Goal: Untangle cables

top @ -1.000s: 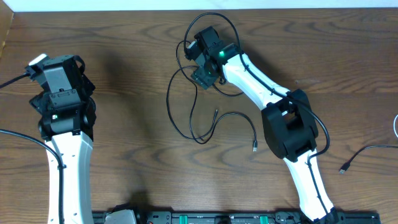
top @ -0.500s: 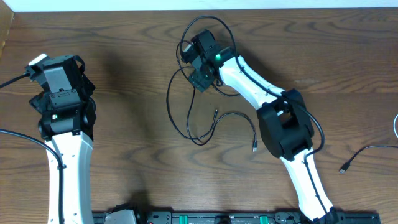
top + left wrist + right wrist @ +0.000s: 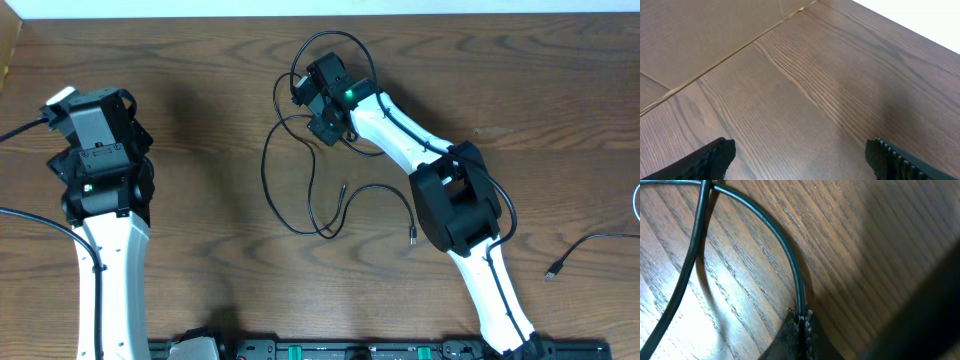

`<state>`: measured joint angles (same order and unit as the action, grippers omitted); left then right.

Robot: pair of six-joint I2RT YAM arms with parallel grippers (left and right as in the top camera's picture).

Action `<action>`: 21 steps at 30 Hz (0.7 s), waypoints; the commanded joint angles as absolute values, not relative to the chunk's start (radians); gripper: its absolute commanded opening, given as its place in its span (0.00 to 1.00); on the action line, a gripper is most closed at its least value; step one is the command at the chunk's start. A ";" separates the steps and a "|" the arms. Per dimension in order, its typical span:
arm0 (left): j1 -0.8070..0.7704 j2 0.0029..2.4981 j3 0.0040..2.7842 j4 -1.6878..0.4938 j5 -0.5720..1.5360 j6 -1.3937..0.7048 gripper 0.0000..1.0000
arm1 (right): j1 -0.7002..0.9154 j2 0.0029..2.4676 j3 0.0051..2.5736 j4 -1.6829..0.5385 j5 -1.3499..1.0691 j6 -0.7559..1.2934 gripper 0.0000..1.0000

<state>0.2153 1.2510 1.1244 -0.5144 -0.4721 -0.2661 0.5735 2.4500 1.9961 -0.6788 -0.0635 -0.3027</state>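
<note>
Black cable [image 3: 791,260] pinched in right jaws: wrist view only.

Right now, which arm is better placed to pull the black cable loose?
Right. The right tool is shut on the black cable; the left tool hangs open over bare table, far off.

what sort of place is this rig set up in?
Probably a robotics lab bench: two white-and-black robot arms working on a dark wood-grain table, a black equipment rail along its near edge, and a brown cardboard panel beside it.
</note>
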 commanded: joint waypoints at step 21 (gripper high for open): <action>0.217 1.252 1.134 -0.514 -0.464 -0.279 0.88 | 0.448 1.711 1.995 -0.990 0.433 -0.258 0.01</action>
<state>0.2153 1.2510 1.1244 -0.5152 -0.4690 -0.2661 0.5064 1.8145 1.9846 -0.9882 0.2737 -0.2722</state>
